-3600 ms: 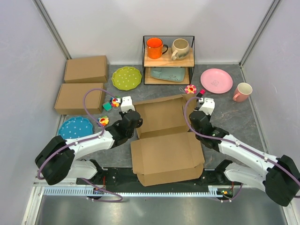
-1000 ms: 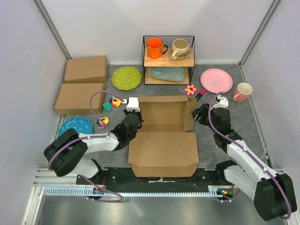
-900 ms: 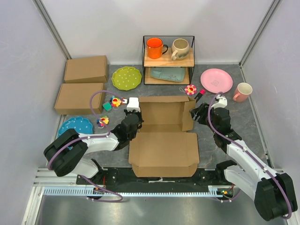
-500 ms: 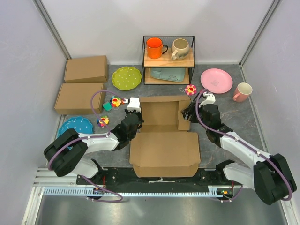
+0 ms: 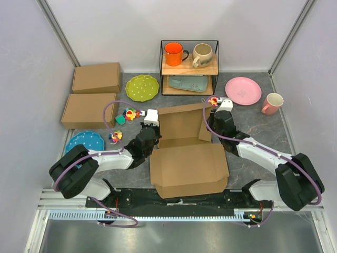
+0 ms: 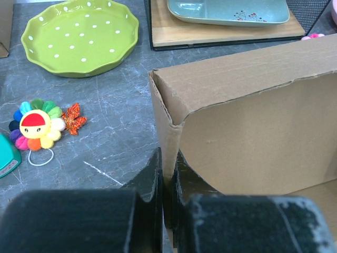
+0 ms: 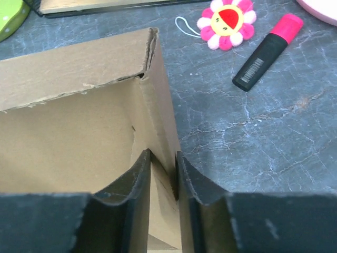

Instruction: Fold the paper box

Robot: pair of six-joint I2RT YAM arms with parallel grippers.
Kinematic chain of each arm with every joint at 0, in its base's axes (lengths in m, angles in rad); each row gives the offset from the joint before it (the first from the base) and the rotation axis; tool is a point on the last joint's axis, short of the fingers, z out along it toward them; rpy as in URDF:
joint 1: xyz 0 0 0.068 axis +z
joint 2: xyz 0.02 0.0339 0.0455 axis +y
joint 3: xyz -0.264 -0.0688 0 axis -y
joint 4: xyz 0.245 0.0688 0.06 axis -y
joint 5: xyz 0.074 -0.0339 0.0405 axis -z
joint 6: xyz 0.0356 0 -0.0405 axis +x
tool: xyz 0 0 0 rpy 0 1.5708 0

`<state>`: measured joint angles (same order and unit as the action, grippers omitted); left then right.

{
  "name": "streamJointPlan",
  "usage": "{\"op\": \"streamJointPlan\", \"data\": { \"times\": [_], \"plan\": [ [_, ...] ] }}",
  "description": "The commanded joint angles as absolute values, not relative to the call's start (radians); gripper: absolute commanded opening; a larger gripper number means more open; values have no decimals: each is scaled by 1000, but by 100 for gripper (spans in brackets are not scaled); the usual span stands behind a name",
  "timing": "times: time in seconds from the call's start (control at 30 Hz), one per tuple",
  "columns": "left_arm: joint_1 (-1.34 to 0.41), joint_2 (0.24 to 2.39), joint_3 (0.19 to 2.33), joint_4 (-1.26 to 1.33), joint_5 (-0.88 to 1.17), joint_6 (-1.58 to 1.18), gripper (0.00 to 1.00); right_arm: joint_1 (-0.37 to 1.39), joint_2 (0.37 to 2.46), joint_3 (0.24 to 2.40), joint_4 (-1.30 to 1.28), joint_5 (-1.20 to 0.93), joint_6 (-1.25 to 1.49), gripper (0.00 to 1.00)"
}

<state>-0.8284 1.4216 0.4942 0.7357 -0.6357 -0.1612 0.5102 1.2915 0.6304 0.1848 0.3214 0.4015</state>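
1. Paper box (image 5: 188,167): we find it at the centre of the table (image 5: 263,129), just ahead of the arm bases. Its wide flat panel lies toward 6 o'clock. Its back wall and two side walls stand raised toward 12.

2. Left gripper (image 6: 167,176): at the box's 9 o'clock side. Its fingers (image 6: 151,182) are closed tight on the near end of the left side wall. The cardboard is clamped between them with no gap showing.

3. Right gripper (image 7: 163,171): at the box's 3 o'clock side. Its fingers (image 7: 136,182) stand narrowly apart, one inside the box and one outside. The right side wall runs between them. We cannot tell whether they press it.

4. Blue plate (image 5: 85,142): at 9 o'clock of the box, beyond the left arm.

5. Flower toy (image 6: 38,129): on the table at 10 o'clock, near the left gripper.

6. Marker (image 7: 268,51) and pink flower toy (image 7: 226,21): side by side at 1 o'clock, just past the box's right corner.

7. Two closed cardboard boxes (image 5: 89,109): at 10 o'clock, one behind the other.

8. Green plate (image 5: 142,87): at 11 o'clock.

9. Pink mug (image 5: 271,103) and pink plate (image 5: 243,90): at 2 o'clock.

10. Wire rack (image 5: 189,67): at 12 o'clock, with an orange mug (image 5: 174,54) and a beige mug (image 5: 202,55) on its top shelf.
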Motion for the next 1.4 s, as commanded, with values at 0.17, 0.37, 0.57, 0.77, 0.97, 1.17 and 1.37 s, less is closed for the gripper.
{"op": "streamJointPlan", "data": {
  "times": [0.17,0.37,0.57,0.77,0.97,1.17,1.37],
  "plan": [
    [-845,1374,514,818,-572,-109,2,552,1310,655,140,480,361,24],
    [-845,1368,514,810,-575,-100,2,552,1247,626,118,433,394,63],
    [-844,1379,528,778,-600,-94,2,555,1186,579,60,330,437,68],
    [-844,1387,540,758,-586,-103,2,569,1140,480,101,287,456,70],
    [-845,1378,534,752,-578,-110,2,574,1131,419,136,262,460,63],
    [-844,1356,525,744,-571,-120,2,575,1187,471,74,323,442,37],
    [-844,1345,522,744,-574,-113,2,587,1157,479,48,396,440,12]
  ]
}}
